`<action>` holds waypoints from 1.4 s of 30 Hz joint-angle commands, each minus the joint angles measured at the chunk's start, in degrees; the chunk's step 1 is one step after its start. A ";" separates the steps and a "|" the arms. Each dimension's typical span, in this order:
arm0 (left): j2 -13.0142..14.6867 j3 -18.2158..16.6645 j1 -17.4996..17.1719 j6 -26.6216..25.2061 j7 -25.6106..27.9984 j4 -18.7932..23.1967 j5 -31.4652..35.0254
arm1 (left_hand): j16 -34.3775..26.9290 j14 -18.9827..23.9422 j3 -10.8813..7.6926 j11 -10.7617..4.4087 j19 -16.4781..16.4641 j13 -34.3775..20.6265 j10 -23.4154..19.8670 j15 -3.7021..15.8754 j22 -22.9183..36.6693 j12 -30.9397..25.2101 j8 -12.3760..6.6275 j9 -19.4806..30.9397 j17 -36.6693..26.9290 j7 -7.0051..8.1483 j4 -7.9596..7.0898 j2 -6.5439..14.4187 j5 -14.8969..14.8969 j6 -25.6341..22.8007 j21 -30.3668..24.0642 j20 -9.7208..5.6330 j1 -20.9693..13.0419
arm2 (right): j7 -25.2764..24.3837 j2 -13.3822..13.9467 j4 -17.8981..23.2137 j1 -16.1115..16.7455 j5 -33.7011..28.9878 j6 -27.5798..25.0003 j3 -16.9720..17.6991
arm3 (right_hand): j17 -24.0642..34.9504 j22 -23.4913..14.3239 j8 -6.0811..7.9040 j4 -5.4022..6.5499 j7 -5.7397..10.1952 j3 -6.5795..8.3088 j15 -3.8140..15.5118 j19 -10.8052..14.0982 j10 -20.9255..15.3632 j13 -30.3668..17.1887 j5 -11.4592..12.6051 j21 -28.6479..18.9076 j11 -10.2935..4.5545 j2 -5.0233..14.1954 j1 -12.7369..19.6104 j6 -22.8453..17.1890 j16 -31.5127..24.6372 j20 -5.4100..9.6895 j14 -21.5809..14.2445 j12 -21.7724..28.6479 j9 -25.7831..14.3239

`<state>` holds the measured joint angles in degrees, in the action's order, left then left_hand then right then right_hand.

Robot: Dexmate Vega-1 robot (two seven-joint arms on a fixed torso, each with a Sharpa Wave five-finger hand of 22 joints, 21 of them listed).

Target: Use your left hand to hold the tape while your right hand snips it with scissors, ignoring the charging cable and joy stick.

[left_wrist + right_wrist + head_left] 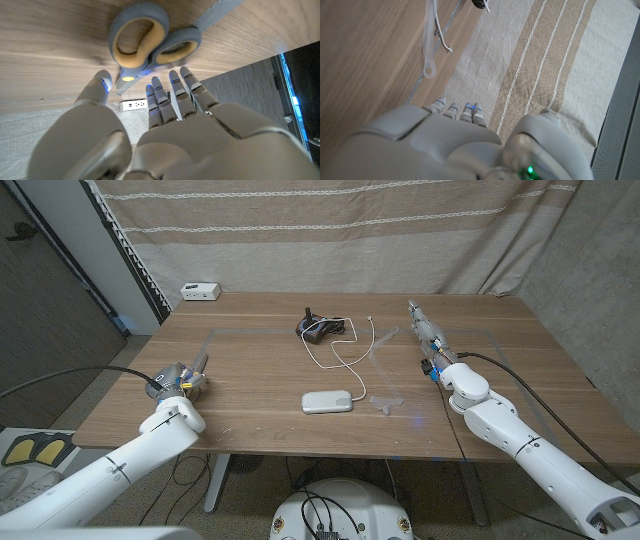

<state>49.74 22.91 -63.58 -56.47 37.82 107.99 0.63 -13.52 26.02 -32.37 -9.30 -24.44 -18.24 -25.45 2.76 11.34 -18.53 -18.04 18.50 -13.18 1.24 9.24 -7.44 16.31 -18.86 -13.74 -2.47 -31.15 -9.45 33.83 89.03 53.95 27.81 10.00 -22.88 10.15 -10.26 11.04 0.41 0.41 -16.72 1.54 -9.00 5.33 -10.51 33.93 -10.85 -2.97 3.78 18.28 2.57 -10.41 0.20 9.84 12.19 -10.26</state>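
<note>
Grey scissors (197, 364) with yellow-lined handles (150, 42) lie on the table's left side, just beyond the fingertips of my left hand (178, 388). That hand (170, 125) has its fingers spread and holds nothing. A clear strip of tape (379, 368) lies on the wood right of centre, its curled end (428, 69) to the left of my right hand (450, 135). My right hand (432, 345) stands to the right of the tape with fingers stretched toward the back, holding nothing.
A white power bank (330, 401) lies at the centre front, with a white charging cable (345, 348) looping back to a black joystick (318, 328). A small white box (200, 290) sits at the back left corner. A striped curtain (330, 230) hangs behind.
</note>
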 commanded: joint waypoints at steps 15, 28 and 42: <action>0.34 0.94 0.71 -1.83 -0.31 0.41 -1.11 | -0.26 0.42 -0.08 0.08 -0.14 -0.43 0.05 6.34 0.04 -0.17 -0.53 0.36 -0.39 -0.29 -0.46 -0.48 -0.25 -0.47 -0.08 -2.18 -0.02 | 0.20 0.43 0.41 0.18 0.15 -0.45 0.06 | 0.07 -0.15 0.06 -0.23 0.08 -0.16 1.88 -0.45 0.38 -0.24 0.19 -0.52 -0.09 0.48 0.37 0.52 -0.09 -0.11 4.16 0.09 -0.24; 0.26 0.16 0.28 -2.19 0.24 0.35 -1.86 | -0.43 1.00 -0.04 -0.13 -0.16 -0.61 -0.56 6.43 0.05 -0.49 -0.68 0.52 -0.48 -0.50 -0.58 -0.60 -0.37 -0.93 -0.06 -2.08 0.19 | 0.56 0.54 0.54 -0.21 0.14 -1.03 -0.21 | 0.07 -0.15 0.07 -0.22 0.07 -0.16 1.79 -0.44 0.39 -0.24 0.18 -0.52 -0.03 0.53 0.36 0.49 -0.10 -0.17 4.13 0.08 -0.24; -0.01 -0.68 -0.34 -3.53 1.32 0.89 -2.23 | -0.64 1.86 0.25 -0.50 -0.54 -0.86 -1.47 6.69 0.07 -1.02 -0.86 0.73 -0.62 -0.23 -0.90 -0.75 -0.42 -1.58 -0.18 -2.05 0.93 | 1.23 0.41 -0.11 -0.86 0.23 -1.08 -0.51 | 0.06 -0.15 0.06 -0.32 0.04 -0.11 1.78 -0.37 0.43 -0.24 0.21 -0.54 -0.02 0.59 0.55 0.57 -0.08 -0.18 4.14 0.07 -0.24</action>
<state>49.85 22.71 -63.60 -58.98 38.52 108.51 -1.28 -13.76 27.35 -31.96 -9.70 -24.44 -18.90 -26.26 2.67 11.34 -19.10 -18.73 19.03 -13.56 1.02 8.83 -8.20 15.88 -19.87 -13.74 -2.47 -30.40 -8.75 34.36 89.53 53.57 27.96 8.98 -23.17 10.15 -10.26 11.04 0.41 0.41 -16.72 1.54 -9.00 5.33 -10.51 33.93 -10.85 -2.97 4.08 18.58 2.57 -10.41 0.20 9.84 12.19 -10.26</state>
